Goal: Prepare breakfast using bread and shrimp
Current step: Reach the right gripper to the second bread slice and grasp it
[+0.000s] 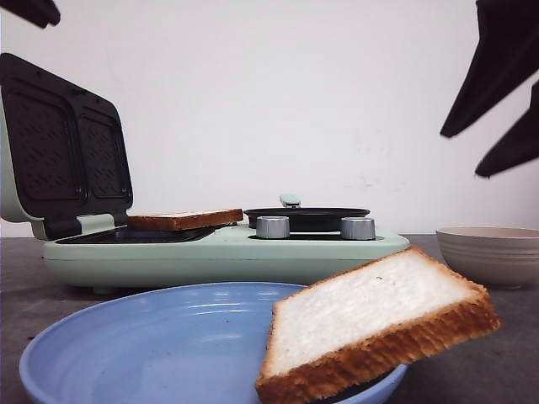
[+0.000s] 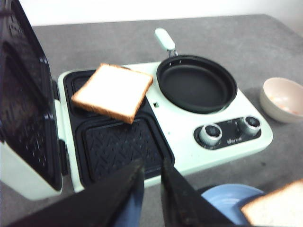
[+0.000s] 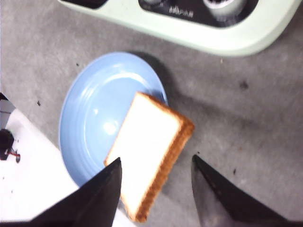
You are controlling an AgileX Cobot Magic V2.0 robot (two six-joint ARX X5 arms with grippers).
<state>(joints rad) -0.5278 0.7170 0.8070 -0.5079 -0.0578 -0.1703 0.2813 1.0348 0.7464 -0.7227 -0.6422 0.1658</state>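
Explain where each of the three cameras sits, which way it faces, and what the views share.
Front: low at table height, facing forward past the blue plate to the breakfast maker; both grippers' dark tips at the top corners.
Left wrist: above, looking down on the maker, its bread slice and frying pan; left gripper nearly closed.
Right wrist: above the plate and second slice; right gripper open.
All share the maker and plate.
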